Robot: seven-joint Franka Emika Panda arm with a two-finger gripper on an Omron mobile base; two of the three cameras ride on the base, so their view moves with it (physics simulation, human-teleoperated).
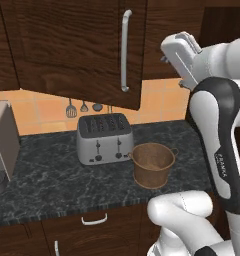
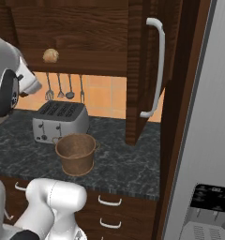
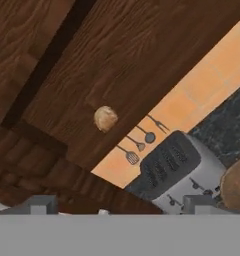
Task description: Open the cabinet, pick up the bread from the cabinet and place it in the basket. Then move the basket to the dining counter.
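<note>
A: Bread (image 2: 50, 56) is the next thing to take, I think. The cabinet (image 2: 86, 28) is already open; in the right base view one door (image 2: 141, 70) stands swung out toward us, edge on, with its long silver handle (image 2: 154, 68).

B: Where is the bread exactly?

A: It lies on the bottom shelf inside the cabinet, above the hanging utensils (image 2: 63, 86) and the toaster (image 2: 60, 121). In the hand view it (image 3: 106, 118) sits a little above and left of the middle.

B: And the fingers?

A: The fingers (image 3: 117, 204) are spread wide and hold nothing. Their tips barely rise at the bottom of the hand view, well apart from the bread.

B: How should it approach?

A: My judgement: bring the hand straight in above the shelf edge, put the bread between the two tips, then close softly. It must keep clear of the open door.

B: How does the bread look?

A: A small pale tan rounded lump, much smaller than the basket (image 1: 152, 164). The basket stands upright on the black surface (image 1: 52, 175), just beside the toaster.
</note>
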